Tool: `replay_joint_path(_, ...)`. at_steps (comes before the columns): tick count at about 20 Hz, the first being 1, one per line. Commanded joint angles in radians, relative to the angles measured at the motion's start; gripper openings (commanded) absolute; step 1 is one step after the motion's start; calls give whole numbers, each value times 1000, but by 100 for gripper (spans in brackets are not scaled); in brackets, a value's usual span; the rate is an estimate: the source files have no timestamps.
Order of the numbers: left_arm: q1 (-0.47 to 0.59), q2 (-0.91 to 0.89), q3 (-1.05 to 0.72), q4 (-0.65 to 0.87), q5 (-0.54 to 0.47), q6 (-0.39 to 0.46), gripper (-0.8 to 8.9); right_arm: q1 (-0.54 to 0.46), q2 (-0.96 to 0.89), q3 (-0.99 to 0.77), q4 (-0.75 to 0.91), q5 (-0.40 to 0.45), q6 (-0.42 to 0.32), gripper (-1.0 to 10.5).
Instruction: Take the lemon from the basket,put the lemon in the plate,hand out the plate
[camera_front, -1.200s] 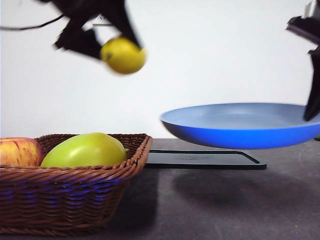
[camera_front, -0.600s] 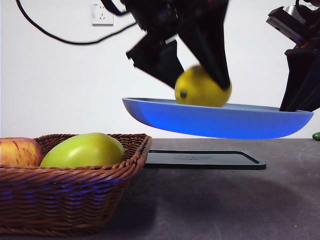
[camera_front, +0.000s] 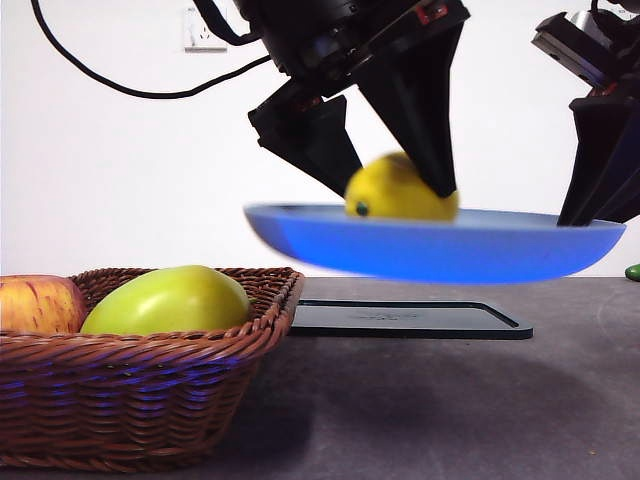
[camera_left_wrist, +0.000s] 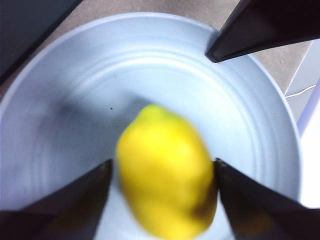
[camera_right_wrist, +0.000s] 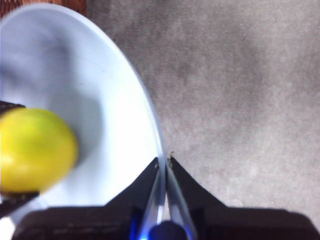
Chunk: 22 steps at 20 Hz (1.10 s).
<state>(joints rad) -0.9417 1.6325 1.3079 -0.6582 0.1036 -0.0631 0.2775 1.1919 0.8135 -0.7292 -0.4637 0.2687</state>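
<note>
Two hands are at work above the counter, and the scene is taken here from largest thing to smallest. The basket is seen at the near left, with a yellow-green fruit and a red-streaked apple lying in it; a black tray lies flat farther back, right of the basket. The plate is held in the air above that tray, its right rim pinched between the closed jaws of the right hand, which is seen at the far right of the front view. The left hand reaches down from above over the plate's middle, its jaws set at either side of the lemon and no longer gripping it. The lemon is placed low inside the plate, on its floor. Its long axis lies roughly level, dark dot to the left, crosswise to the jaws. The release is judged to turn on that: the lemon lies directly under the left hand, so parting the jaws has left it resting near the plate's centre.
</note>
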Motion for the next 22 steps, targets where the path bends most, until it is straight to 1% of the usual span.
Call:
replay_joint_path(1, -14, 15, 15, 2, -32, -1, 406, 6, 5, 16, 10, -9, 23, 3)
replay_joint_path(5, -14, 14, 24, -10, -49, -5, 406, 5, 5, 16, 10, 1, 27, 3)
replay_joint_path(9, -7, -23, 121, -125, -51, -3, 406, -7, 13, 16, 21, 2, 30, 3)
replay_joint_path(13, -7, -85, 243, -258, -50, 21, 402, -29, 60, 39, 37, 5, 37, 3)
replay_joint_path(16, -6, -143, 299, -357, -50, 23, 402, -62, 143, 108, 49, 25, 36, 3)
replay_joint_path(19, -6, -210, 300, -388, -50, 23, 402, -107, 278, 222, 57, 28, 18, 3)
replay_joint_path(22, -6, -254, 299, -407, -50, 19, 402, -144, 428, 352, 89, 28, 18, 3)
